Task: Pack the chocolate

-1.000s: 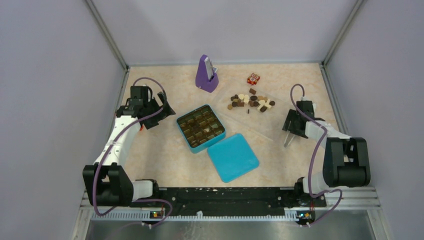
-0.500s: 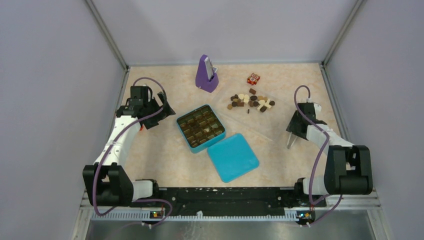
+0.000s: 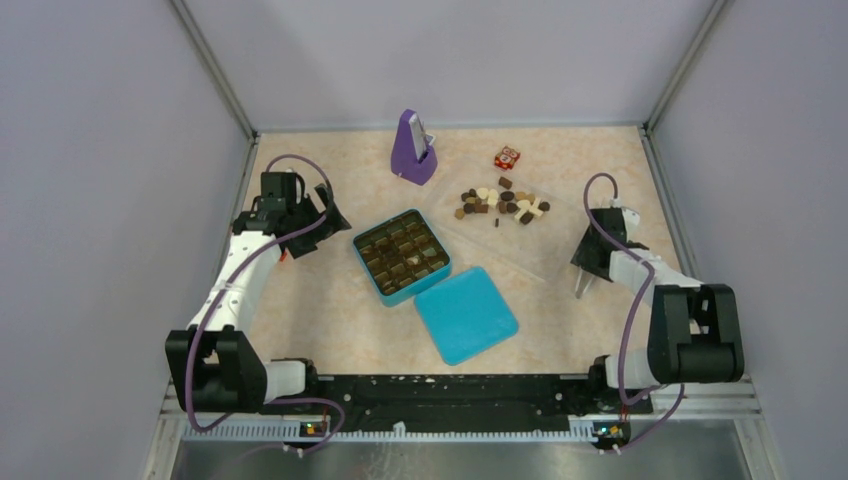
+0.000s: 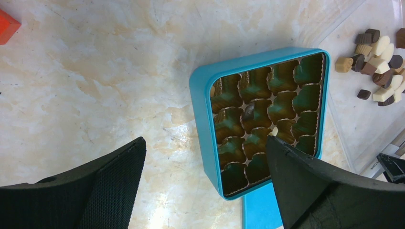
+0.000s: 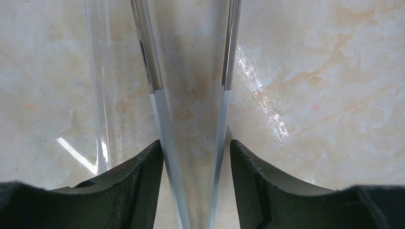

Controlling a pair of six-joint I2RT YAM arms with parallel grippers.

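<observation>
The chocolate (image 3: 503, 203) lies as a loose pile of dark, light brown and cream pieces on a clear plastic sheet (image 3: 520, 252); the left wrist view catches the chocolate (image 4: 377, 45) at its top right. The open teal box (image 3: 372, 268) holds a gold tray of cups; one dark piece (image 4: 248, 112) and a cream piece (image 4: 274, 131) sit in cups. My left gripper (image 3: 318, 222) hovers wide open left of the box (image 4: 200, 109), holding nothing (image 4: 205, 143). My right gripper (image 3: 592, 262) is closing on metal tweezers (image 5: 155, 86), whose tips (image 3: 581, 287) point down at the table right of the sheet (image 5: 196, 143).
The teal lid (image 3: 466, 314) lies flat just in front and right of the box. A purple upright object (image 3: 412, 150) and a small red-and-white cube (image 3: 506, 157) stand at the back. Grey walls close in both sides. An orange-red block (image 4: 5, 26) lies by the left gripper.
The right arm has drawn back slightly toward the right wall with the tweezers, and its jaws have narrowed around them. The left arm has not moved.
</observation>
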